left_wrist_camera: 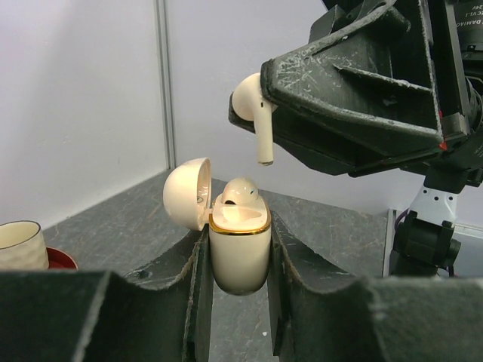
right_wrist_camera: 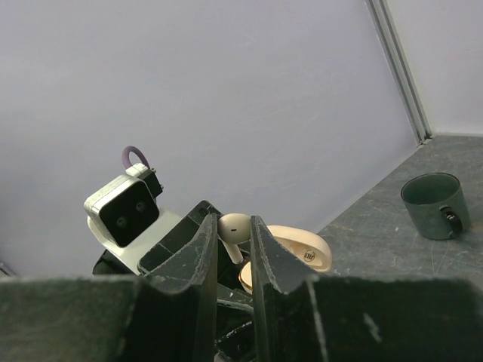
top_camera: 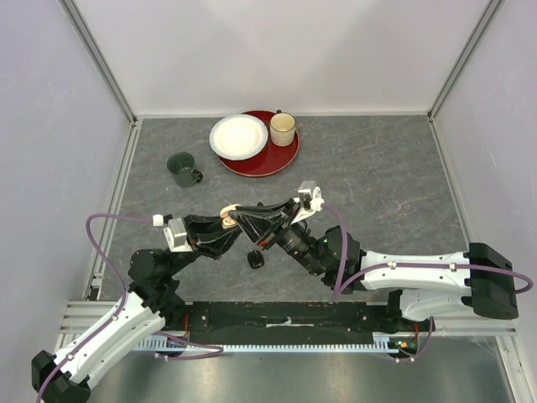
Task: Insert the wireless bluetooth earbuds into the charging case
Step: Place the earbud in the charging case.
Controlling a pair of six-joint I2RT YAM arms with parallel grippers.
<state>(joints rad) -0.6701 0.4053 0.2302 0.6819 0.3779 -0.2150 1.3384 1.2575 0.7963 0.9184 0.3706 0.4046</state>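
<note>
Since R fingers (left_wrist_camera: 355, 98) pinch the beige earbud (left_wrist_camera: 254, 105) stem-down just above the open case (left_wrist_camera: 240, 253) clamped in L fingers (left_wrist_camera: 162, 302), a misaligned descent could jam its stem on the rim or spill it.

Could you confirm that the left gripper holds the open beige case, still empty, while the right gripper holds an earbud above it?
Not quite: the case is not empty. The left wrist view shows one earbud already seated in it. The rest holds: the left gripper grips the open case and the right gripper holds another earbud above it.
</note>
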